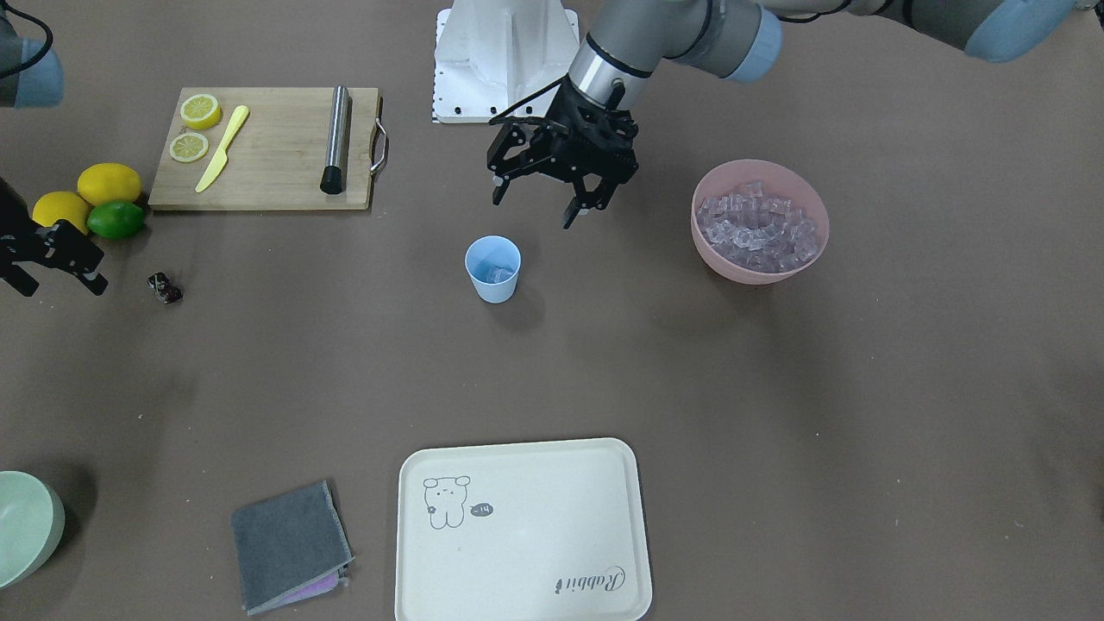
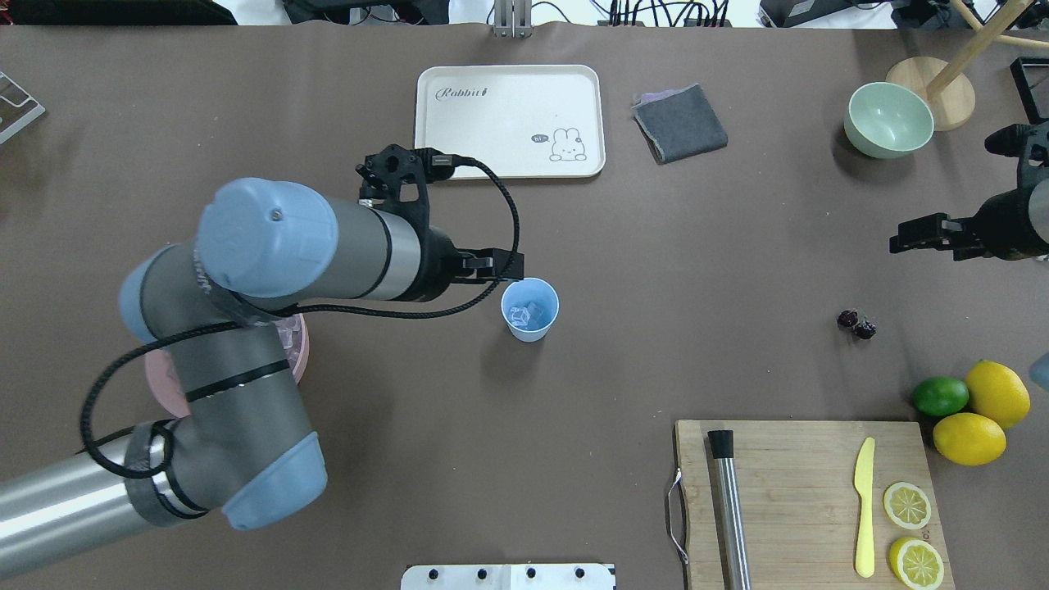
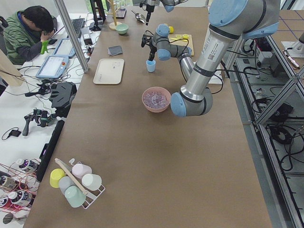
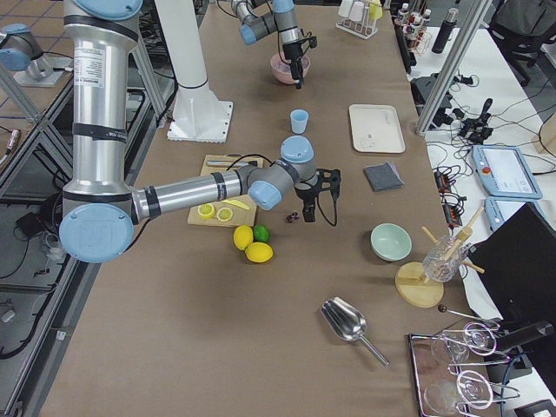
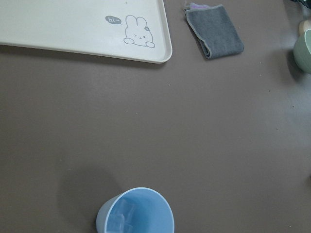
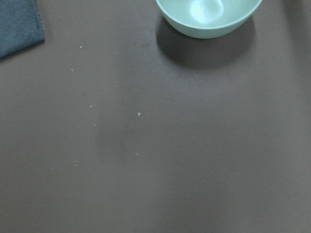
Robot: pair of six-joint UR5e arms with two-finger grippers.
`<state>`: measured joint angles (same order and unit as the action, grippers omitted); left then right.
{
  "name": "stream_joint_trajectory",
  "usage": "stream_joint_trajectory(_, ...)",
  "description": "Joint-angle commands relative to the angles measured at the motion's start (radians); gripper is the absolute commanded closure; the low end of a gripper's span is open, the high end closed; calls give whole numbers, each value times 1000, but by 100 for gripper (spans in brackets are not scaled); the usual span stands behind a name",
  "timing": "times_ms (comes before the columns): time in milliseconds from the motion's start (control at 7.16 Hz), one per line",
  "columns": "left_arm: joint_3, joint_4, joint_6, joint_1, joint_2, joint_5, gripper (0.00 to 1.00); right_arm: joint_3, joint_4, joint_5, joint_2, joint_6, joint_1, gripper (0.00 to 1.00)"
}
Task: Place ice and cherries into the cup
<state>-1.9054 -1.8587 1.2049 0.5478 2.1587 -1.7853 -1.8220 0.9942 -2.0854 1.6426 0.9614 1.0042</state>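
Closest under my left wrist camera sits the cup. It is smooth light blue plastic, tapered, with a few glassy ice cubes in its bottom. My left gripper hangs just beside the cup, jaws wide, holding nothing. Well apart from the cup lie the cherries, a tiny glossy dark pair. My right gripper, spread and empty, is beyond them. I'd take the cherries next: centre over both and pinch gently, since slick round fruit may squirt out.
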Motion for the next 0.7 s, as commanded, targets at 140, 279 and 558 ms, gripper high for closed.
stream_joint_trajectory(140,-205,324,-359,232,-124,-197,2,0,-6,196,3,60,-200,1)
stream_joint_trajectory(279,-221,358,-474,351,-181,-297,2,0,-5,243,5,72,-254,1)
stream_joint_trajectory(558,-238,380,-742,565,-337,-434,2,3,1,331,11,71,-338,1)
